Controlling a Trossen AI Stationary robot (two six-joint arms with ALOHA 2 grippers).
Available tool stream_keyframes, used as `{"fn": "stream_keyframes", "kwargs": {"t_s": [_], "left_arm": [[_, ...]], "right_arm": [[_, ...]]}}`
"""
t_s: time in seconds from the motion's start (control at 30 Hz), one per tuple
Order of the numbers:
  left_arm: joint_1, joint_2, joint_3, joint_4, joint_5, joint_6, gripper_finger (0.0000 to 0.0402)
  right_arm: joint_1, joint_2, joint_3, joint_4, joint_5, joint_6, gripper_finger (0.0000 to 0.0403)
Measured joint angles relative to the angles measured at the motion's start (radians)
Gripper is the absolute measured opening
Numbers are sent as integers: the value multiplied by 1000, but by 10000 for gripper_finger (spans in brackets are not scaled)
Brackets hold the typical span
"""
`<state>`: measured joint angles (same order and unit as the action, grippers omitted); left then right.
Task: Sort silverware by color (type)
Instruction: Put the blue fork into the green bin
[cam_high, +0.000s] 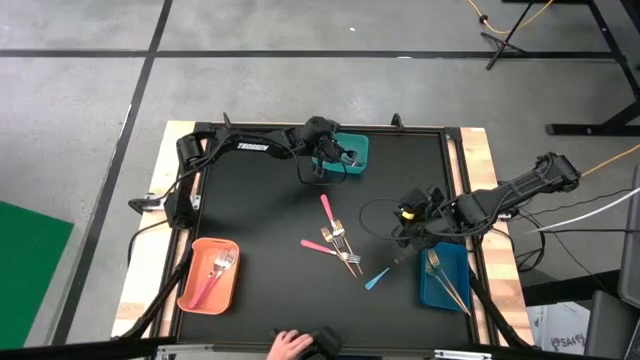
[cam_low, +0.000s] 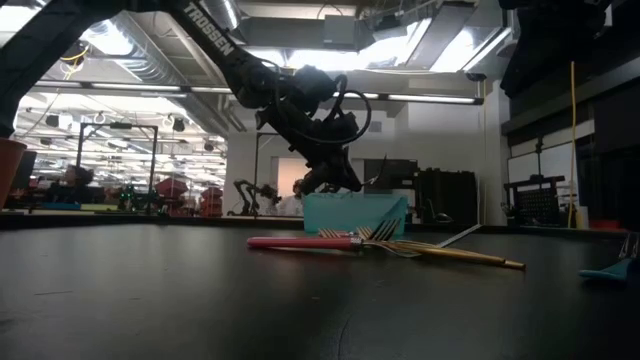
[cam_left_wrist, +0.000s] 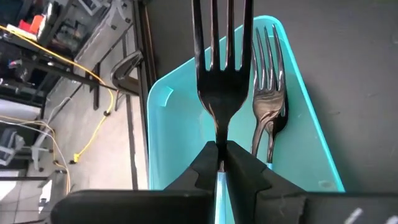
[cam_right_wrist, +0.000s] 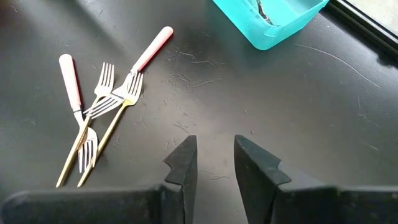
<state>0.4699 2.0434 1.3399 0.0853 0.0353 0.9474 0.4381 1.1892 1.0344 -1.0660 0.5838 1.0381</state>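
Observation:
My left gripper (cam_left_wrist: 219, 149) (cam_high: 338, 158) hangs over the teal bin (cam_left_wrist: 180, 124) (cam_high: 350, 150) at the table's far edge, shut on a light-blue-handled fork (cam_left_wrist: 222, 62). A second fork (cam_left_wrist: 268, 93) lies inside that bin. My right gripper (cam_right_wrist: 214, 158) (cam_high: 408, 212) is open above bare table right of centre. In the middle lies a tangle of pink-handled forks (cam_right_wrist: 148, 51) (cam_high: 327, 210) and gold forks (cam_right_wrist: 102, 146) (cam_high: 345, 255), resting flat on the table. A light-blue utensil (cam_high: 377, 278) lies nearer the near edge. My left gripper pinches the fork between its two fingers at the neck (cam_left_wrist: 219, 134), just behind the metal head. A sliver of light-blue handle (cam_left_wrist: 219, 186) runs back between the fingers. The fork lies along the fingers, tines pointing away, lifted clear above the teal bin's floor.
An orange bin (cam_high: 208, 275) with pink-handled forks sits at the near left. A dark blue bin (cam_high: 445, 278) with gold forks sits at the near right, close under the right arm. A person's hand (cam_high: 290, 345) shows at the near edge. Bare black table lies left of the pile.

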Motion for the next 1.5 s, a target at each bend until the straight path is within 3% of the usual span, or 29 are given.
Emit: {"fn": "stream_keyframes", "kwargs": {"t_s": [0.2, 0.67, 1.5], "left_arm": [[1, 0, 0, 0, 5, -3, 17], [1, 0, 0, 12, 7, -3, 92], [-9, 0, 0, 14, 7, -6, 95]], "right_arm": [[0, 0, 0, 0, 0, 0, 95], [0, 0, 0, 0, 0, 0, 95], [0, 0, 1, 0, 0, 0, 95]]}}
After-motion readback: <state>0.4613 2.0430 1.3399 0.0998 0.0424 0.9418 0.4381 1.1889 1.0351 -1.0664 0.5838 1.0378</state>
